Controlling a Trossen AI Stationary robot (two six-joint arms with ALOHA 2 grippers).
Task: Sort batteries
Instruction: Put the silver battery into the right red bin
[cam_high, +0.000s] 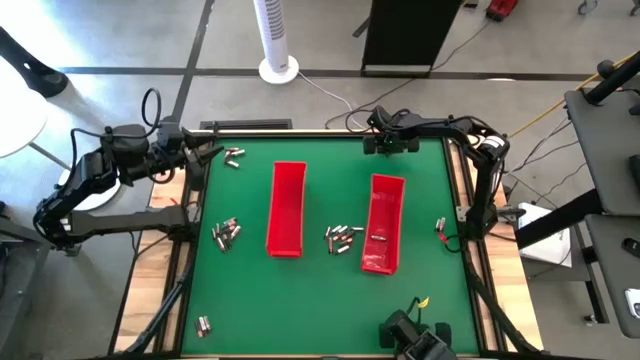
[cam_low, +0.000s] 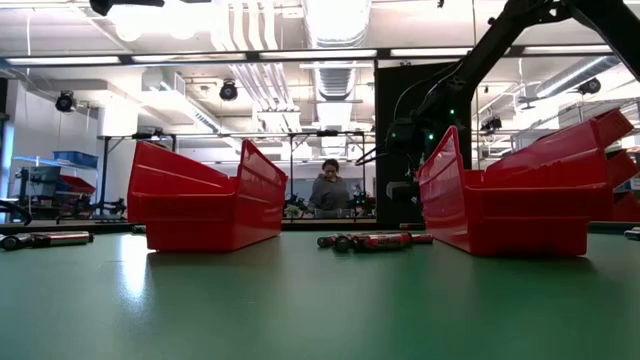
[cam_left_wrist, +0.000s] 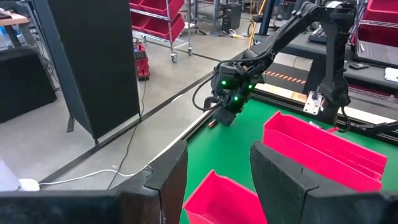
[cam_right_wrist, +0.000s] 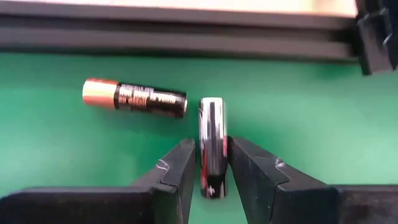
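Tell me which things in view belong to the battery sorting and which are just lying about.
Job:
- silver battery, between the right hand fingers
- black-and-copper battery beside it
- loose batteries between the trays
- two red trays

Lying about:
- white tower fan
- black cabinet
- left hand, idle, open

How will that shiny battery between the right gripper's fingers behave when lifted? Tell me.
The silver battery looks like a smooth, polished cylinder, so it may slip in the right gripper, whose fingers stand part open around its near half. It is probably rigid and heavy for its size. If dropped on the flat green mat, it would likely roll, perhaps toward the black battery.
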